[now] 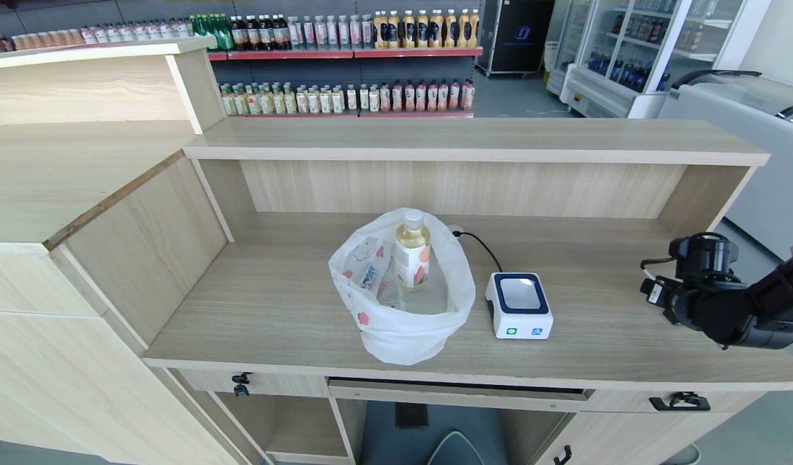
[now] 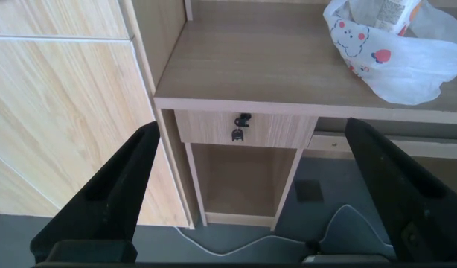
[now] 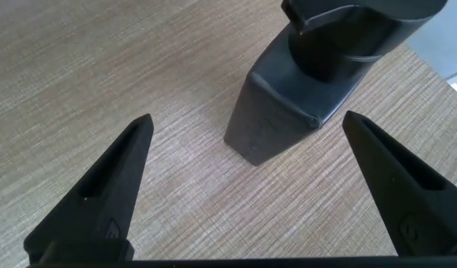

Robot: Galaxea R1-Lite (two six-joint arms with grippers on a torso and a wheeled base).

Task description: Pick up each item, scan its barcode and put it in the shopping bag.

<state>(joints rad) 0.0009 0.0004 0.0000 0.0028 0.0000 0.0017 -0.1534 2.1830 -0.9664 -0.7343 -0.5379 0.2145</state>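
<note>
A white printed shopping bag [image 1: 403, 323] stands open in the middle of the wooden counter [image 1: 274, 310]. Inside it a bottle of yellowish drink [image 1: 412, 255] stands upright beside a printed packet [image 1: 369, 268]. Right of the bag sits the white barcode scanner [image 1: 519, 303], window facing up. My right arm [image 1: 713, 297] hangs over the counter's right end. Its gripper [image 3: 248, 123] is open just above the wood, with a dark block-shaped object [image 3: 288, 104] beyond the fingers. My left gripper [image 2: 252, 125] is open and empty above counter height, in front of the counter's left end, with the bag [image 2: 396, 63] up to one side.
A raised shelf [image 1: 474, 145] runs along the back of the counter and a side panel [image 1: 151, 258] closes the left. The scanner's black cable [image 1: 484, 245] trails back behind the bag. A key [image 2: 242, 126] hangs in the left drawer. Open floor lies under the counter.
</note>
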